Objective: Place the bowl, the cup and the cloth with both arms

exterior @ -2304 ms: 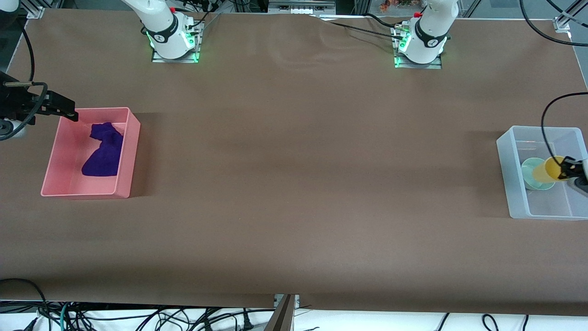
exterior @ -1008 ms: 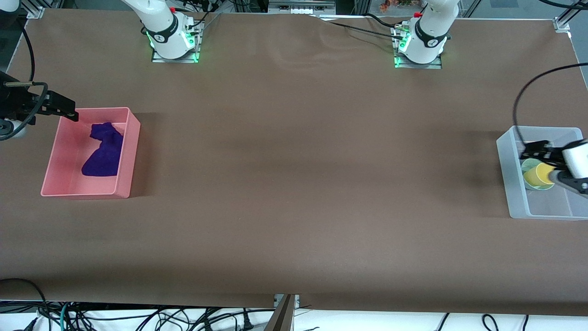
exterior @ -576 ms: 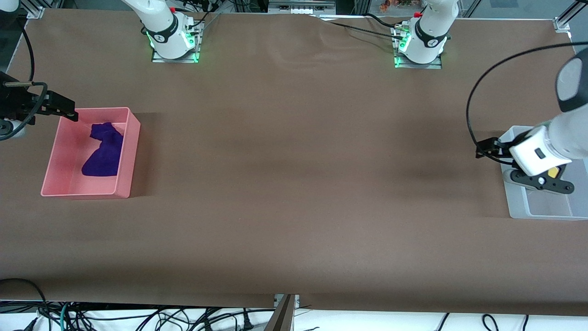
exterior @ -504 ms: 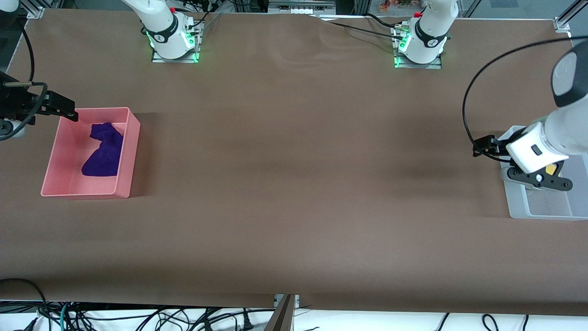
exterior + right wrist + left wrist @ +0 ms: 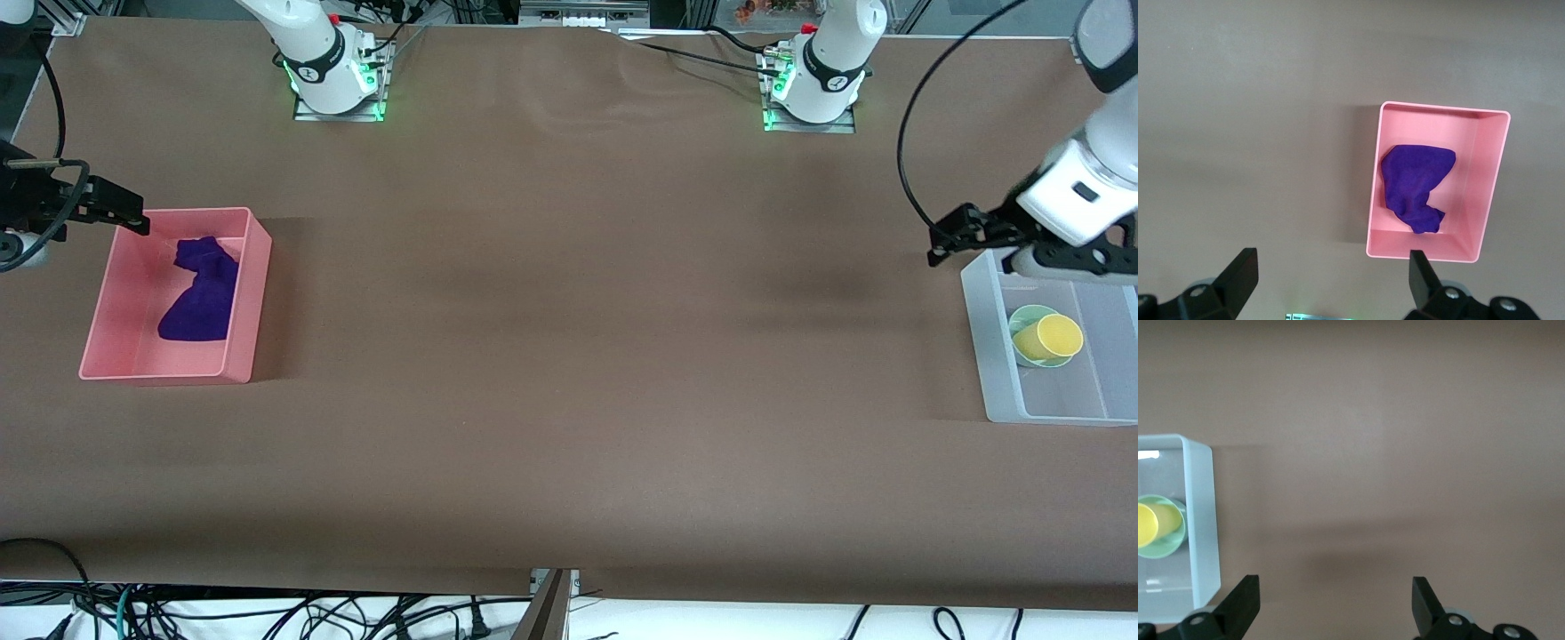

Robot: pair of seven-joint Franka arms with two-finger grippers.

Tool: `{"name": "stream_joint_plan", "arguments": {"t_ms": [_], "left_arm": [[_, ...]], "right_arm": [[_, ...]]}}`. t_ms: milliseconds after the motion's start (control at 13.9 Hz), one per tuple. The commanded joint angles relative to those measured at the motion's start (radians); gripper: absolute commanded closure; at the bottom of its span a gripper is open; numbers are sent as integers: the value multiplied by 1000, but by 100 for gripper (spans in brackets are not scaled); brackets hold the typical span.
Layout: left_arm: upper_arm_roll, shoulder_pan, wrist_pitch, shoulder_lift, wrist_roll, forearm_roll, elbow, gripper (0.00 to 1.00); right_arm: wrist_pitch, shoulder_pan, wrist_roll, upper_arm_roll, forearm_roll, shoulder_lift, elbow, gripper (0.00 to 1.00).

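Cup (image 5: 1052, 339) nested in bowl (image 5: 1031, 335) inside clear bin (image 5: 987, 347); cloth (image 5: 200, 291) in pink bin (image 5: 251, 293).

Left end effector (image 5: 956, 240) empty, fingers apart, over bench beside clear bin; right end effector (image 5: 124, 213) apart, waiting at pink bin rim.

Placement looks done: retreat high, avoid clipping bin walls.

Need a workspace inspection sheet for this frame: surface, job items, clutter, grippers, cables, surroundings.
Surface: brown table, slight wrinkles near the bases.
Bowl: in the clear bin at the left arm's end.
Cup: lying tilted in the bowl.
Cloth: crumpled in the pink bin at the right arm's end.
Clutter: nothing seen on the table.
Left gripper: open, empty, over the table beside the clear bin.
Right gripper: open, empty, at the pink bin's corner; arm waits.
Cables: black cable looping off the left arm; more along the table's near edge.
Surroundings: metal framing at the table's ends.
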Motion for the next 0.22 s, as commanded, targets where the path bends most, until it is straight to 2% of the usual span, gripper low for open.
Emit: {"name": "stream_joint_plan", "arguments": {"t_ms": [0,144], "left_arm": [[24,-29,8,-42,-23,13,-58,0],[24,-30,-9,-38,-24,13,-41,0]], "right_arm": [[-7,-8,12,6,-9,0,6,0],[-7,-10,12,5,-8,2,6,0]]}}
